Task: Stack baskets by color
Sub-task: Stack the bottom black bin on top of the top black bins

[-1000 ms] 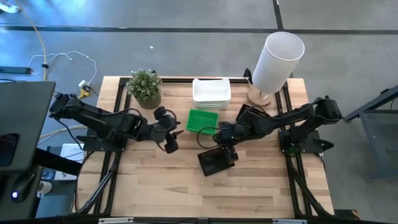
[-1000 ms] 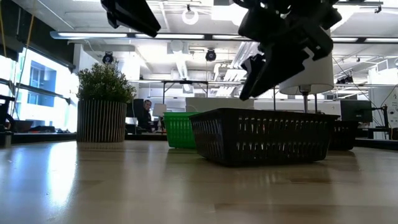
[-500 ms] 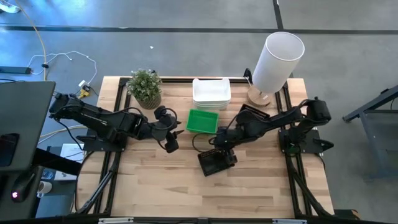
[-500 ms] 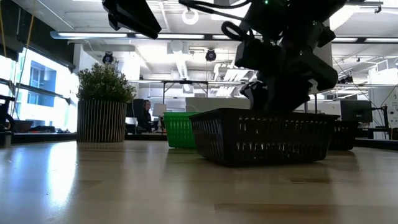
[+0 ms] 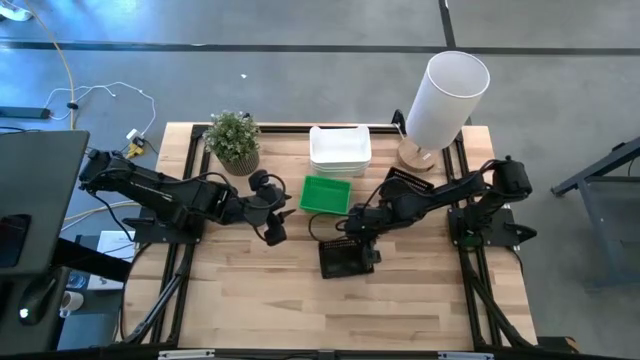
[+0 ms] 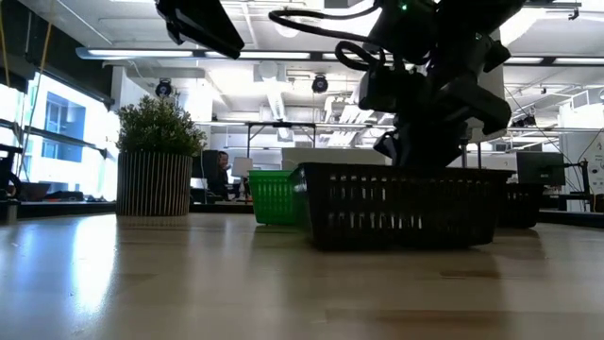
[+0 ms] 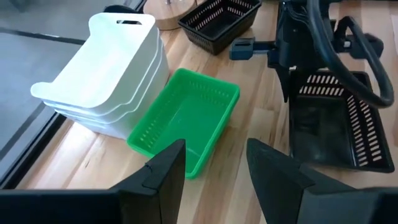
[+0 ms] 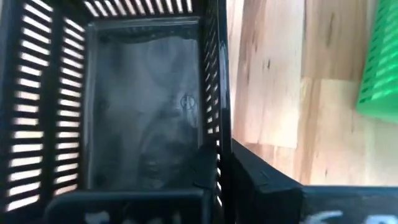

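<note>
A black basket (image 5: 346, 261) sits flat on the table in the middle, with my right gripper (image 5: 350, 240) shut on its far wall. A green basket (image 5: 326, 194) lies just beyond it, and a stack of white baskets (image 5: 340, 149) stands farther back. A second black basket (image 5: 405, 183) shows under my right arm. My left gripper (image 7: 214, 165) hovers open above the table, left of the green basket (image 7: 186, 121), with nothing between its fingers. My right gripper has the black basket's far mesh wall (image 8: 217, 134) at the rim. One finger (image 8: 198, 174) is inside the basket and the other (image 8: 258, 177) outside. The fingers slant down from the table's right. The basket's bottom rests on the table (image 6: 406, 244).
A potted plant (image 5: 234, 140) stands at the far left of the table. A tall white cylinder (image 5: 445, 98) on a wooden base stands at the far right. Bare wood (image 5: 250, 300) stretches along the near half of the table.
My right gripper has gone down onto the black basket's far wall and shut on it. The basket has turned about on the table, from skewed to nearly square with the table's edges. My left gripper has kept still.
</note>
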`<state>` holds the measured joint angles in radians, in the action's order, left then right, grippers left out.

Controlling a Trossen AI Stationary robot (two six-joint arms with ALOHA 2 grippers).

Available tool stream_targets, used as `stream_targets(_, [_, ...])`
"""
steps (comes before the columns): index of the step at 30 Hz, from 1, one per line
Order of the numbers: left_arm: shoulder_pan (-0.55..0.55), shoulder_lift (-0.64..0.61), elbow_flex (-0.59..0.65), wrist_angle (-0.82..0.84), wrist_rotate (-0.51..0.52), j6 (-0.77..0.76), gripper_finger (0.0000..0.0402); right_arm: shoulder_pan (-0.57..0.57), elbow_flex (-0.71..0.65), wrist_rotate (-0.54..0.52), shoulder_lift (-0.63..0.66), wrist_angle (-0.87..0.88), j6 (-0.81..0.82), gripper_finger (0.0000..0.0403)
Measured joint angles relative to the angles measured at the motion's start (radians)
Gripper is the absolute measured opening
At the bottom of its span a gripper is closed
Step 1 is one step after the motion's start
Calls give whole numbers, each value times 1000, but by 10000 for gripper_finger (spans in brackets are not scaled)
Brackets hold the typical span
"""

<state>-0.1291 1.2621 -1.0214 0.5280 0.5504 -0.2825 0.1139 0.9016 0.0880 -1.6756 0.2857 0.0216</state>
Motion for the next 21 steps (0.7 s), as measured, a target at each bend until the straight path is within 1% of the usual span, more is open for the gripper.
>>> stream_targets(2, [0,0,0,0,-8,7,156,0,0,17,8,25,3,5])
stream_targets(8, [0,0,0,1,-15,7,156,3,0,20,69,102,27,2])
stream_targets(21, [0,0,0,0,-16,7,156,34,0,-223,321,348,82,1])
